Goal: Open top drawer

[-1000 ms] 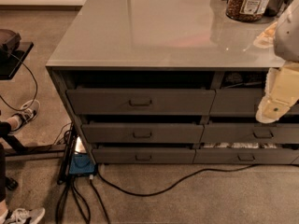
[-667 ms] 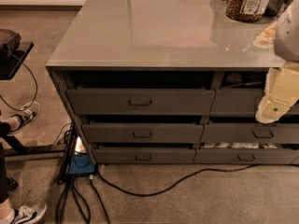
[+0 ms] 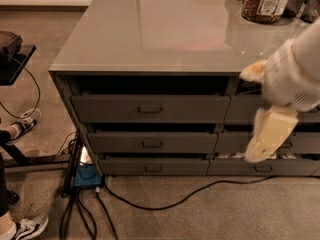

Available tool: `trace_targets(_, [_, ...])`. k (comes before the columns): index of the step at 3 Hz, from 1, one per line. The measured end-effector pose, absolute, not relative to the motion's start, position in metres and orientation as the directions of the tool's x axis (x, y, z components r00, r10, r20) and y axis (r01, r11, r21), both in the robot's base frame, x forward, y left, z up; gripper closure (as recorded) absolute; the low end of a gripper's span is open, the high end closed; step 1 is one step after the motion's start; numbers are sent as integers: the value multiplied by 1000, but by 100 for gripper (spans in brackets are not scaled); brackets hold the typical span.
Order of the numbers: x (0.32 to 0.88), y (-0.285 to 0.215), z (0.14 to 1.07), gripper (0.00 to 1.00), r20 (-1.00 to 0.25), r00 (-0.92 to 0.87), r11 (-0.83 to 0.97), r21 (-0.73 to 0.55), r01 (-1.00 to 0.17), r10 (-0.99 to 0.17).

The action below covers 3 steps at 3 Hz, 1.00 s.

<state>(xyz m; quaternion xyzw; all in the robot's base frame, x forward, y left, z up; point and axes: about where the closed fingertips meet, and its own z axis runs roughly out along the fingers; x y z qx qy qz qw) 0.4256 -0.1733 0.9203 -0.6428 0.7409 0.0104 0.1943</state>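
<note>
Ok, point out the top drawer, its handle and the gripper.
top drawer (image 3: 100, 109): camera view, left part of its flat front.
handle (image 3: 150, 109): camera view, middle of the bar.
gripper (image 3: 270, 129): camera view, pale lower part, before the right-hand drawers.

Jar (image 3: 264, 1) on countertop (image 3: 150, 34); claw (image 3: 267, 116) at right

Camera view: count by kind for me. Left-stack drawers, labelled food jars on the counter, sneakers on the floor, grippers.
Left-stack drawers: 3, namely top drawer, middle drawer, bottom drawer
Labelled food jar on the counter: 1
Sneakers: 2
Gripper, at right, in front of the right stack: 1
Total: 7
</note>
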Motion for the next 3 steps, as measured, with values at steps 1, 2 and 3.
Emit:
trace_targets(1, [418,-114,849,0,-422,-49,128,-161,-979,-905])
trace_targets(2, [413,-53,763,0,-509,-56,101,-60,-993,-859])
trace_targets(3, [436,-11,700,0,-607,-94,124,-8,-992,-789])
